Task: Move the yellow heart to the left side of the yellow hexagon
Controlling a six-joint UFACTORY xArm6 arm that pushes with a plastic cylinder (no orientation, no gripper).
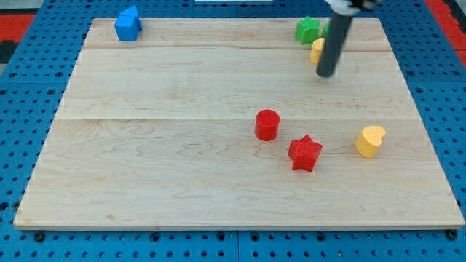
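The yellow heart (370, 140) lies at the view's right, about mid-height on the wooden board (167, 167). The yellow hexagon (317, 49) sits near the view's top right, half hidden behind my rod. My tip (326, 74) rests just below the hexagon, well above and left of the heart.
A green star (308, 30) sits just above the hexagon. A red cylinder (267, 124) and a red star (304, 153) lie left of the heart. A blue block (128, 23) is at the top left. The board lies on a blue pegboard.
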